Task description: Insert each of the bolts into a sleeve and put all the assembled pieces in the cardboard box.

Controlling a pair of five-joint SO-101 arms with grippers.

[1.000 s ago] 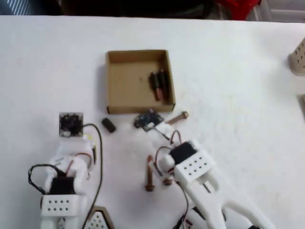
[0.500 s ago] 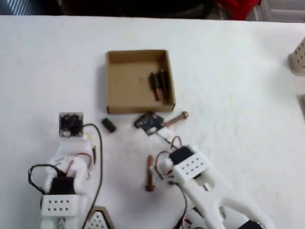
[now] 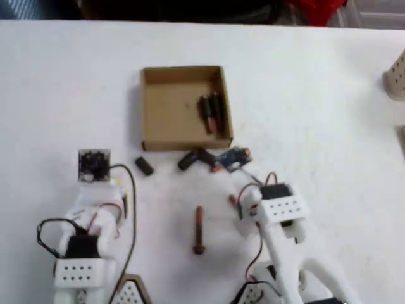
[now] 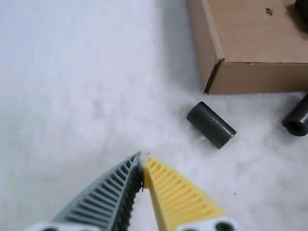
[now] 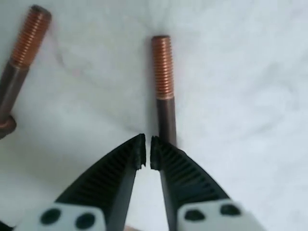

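Both pincers clenched, gripping nothing
Tips of the right pincer [image 5: 147,150] sat over a bolt [image 5: 162,77] (a second bolt [image 5: 23,45] lay alongside); the left pincer [image 4: 142,162] pointed at a sleeve [image 4: 211,125] beside the box [image 4: 250,74].

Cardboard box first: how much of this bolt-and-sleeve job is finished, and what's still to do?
Done: a few dark pieces, seemingly assembled, lie in the cardboard box. In hand: nothing; the right fingers are shut beside a bolt, the left fingers shut and empty. Left: that bolt, another bolt, and at least one loose sleeve near the box.
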